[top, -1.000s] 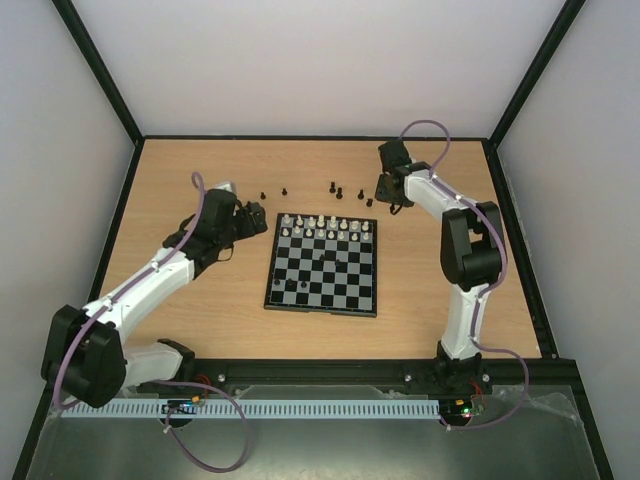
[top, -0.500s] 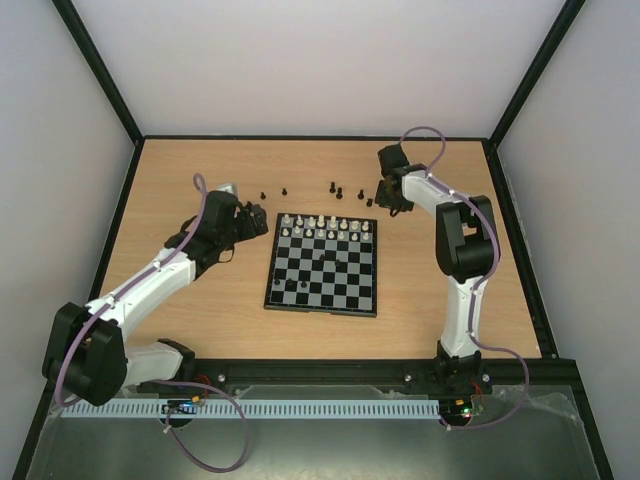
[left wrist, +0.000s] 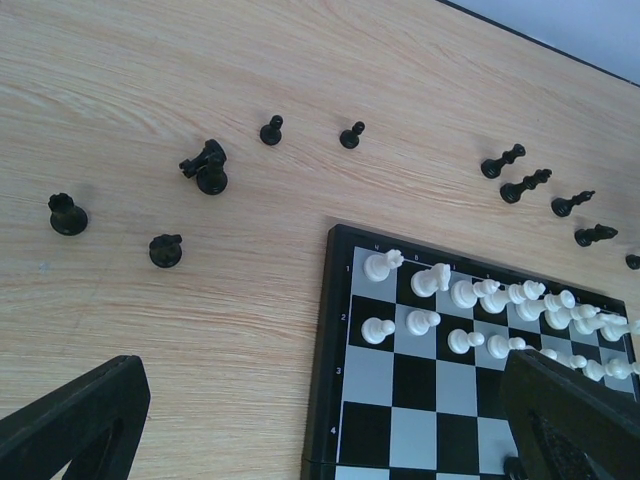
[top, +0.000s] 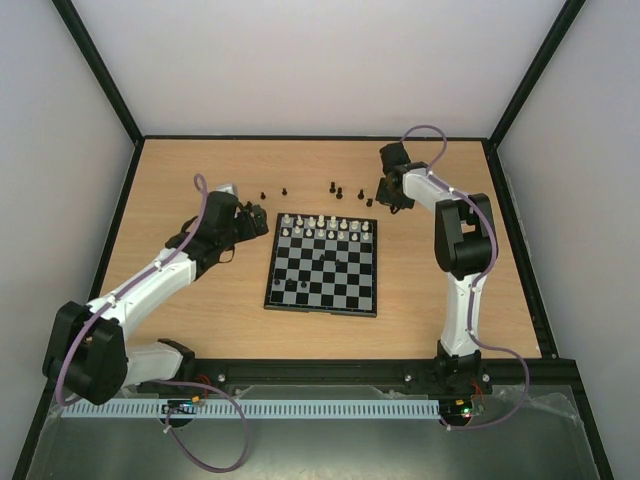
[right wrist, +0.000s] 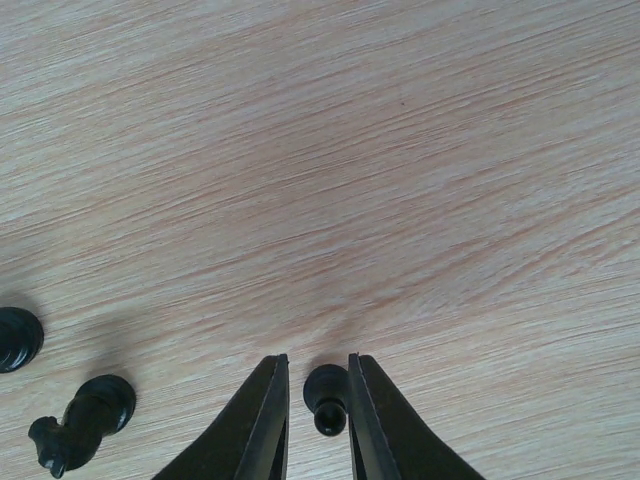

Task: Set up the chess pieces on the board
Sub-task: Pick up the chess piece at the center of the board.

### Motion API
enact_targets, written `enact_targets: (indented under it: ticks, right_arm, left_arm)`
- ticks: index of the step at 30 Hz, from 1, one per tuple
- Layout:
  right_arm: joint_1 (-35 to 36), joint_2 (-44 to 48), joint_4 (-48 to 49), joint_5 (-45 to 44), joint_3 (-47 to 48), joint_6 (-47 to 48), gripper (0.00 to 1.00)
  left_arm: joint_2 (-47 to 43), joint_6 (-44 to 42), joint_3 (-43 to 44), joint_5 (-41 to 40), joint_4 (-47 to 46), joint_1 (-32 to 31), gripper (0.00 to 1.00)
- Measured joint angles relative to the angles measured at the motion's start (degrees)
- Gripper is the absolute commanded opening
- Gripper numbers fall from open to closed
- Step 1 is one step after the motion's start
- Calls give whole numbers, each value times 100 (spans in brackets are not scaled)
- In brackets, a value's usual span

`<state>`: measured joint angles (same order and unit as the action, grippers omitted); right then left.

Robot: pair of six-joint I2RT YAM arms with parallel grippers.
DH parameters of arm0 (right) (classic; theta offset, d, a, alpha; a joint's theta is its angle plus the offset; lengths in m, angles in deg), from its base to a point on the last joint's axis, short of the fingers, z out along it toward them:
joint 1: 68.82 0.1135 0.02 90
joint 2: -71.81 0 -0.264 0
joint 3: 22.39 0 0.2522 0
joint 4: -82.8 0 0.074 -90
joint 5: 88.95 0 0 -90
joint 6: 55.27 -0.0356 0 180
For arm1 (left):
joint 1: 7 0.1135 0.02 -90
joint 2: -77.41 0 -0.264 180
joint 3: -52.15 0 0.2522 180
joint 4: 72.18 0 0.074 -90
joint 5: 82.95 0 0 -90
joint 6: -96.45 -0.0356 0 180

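Right wrist view alone reveals a black pawn (right wrist: 328, 398) between the right gripper's (right wrist: 315, 358) narrowly parted fingers, grasp impossible to tell, while left wrist shows the left gripper (left wrist: 325, 365) spread wide by the board's (left wrist: 330, 350) corner, chess pieces (left wrist: 210, 170) scattered on the table (left wrist: 150, 80) beyond.

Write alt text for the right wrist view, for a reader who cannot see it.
The right claw, jaws narrowly parted, flanks a small black chess piece on the wooden table. Two more black pieces sit at the lower left, one of them cut off by the frame edge.
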<state>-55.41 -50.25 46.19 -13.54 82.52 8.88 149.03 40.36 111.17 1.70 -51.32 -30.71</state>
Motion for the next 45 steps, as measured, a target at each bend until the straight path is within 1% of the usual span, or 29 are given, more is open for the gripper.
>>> enact_targets:
  ticks: [3, 18, 20, 22, 31, 32, 33, 35, 36, 39, 43, 44, 45]
  right_arm:
    - [-7, 0, 2, 0, 20, 2, 16]
    - [-44, -26, 2, 90, 20, 4, 16]
    - [-44, -26, 2, 122, 20, 4, 13]
    - [-44, -26, 11, 131, 9, 4, 8]
    - [-44, -24, 81, 140, -61, -4, 7]
    - [-44, -24, 87, 138, -68, -4, 7]
    - [-44, -24, 92, 138, -70, -4, 10]
    - [-44, -22, 92, 136, -70, 0, 20]
    - [-44, -22, 98, 138, -83, -20, 21]
    - [-44, -22, 74, 146, -184, 4, 21]
    - [-44, -22, 68, 151, -240, 11, 5]
    - [-44, -22, 68, 151, -240, 11, 2]
    - [-44, -20, 72, 149, -240, 15, 1]
  left_arm:
    - [11, 0, -11, 0, -9, 0, 100]
    - [70, 0, -35, 42, -37, 0, 100]
    - [87, 2, -35, 42, -39, 0, 100]
    - [103, 2, -39, 39, -39, 0, 99]
    - [129, 4, -109, 42, -61, 0, 99]
    - [129, 7, -109, 44, -61, 0, 99]
    - [129, 4, -111, 44, -61, 0, 99]
    - [129, 7, -114, 52, -74, 0, 99]
    - [129, 7, -120, 61, -85, 0, 100]
    - [129, 11, -149, 76, -103, 0, 100]
    - [129, 15, -177, 81, -129, 0, 100]
    - [129, 15, -184, 81, -140, 0, 99]
    - [129, 15, -192, 81, -140, 0, 99]
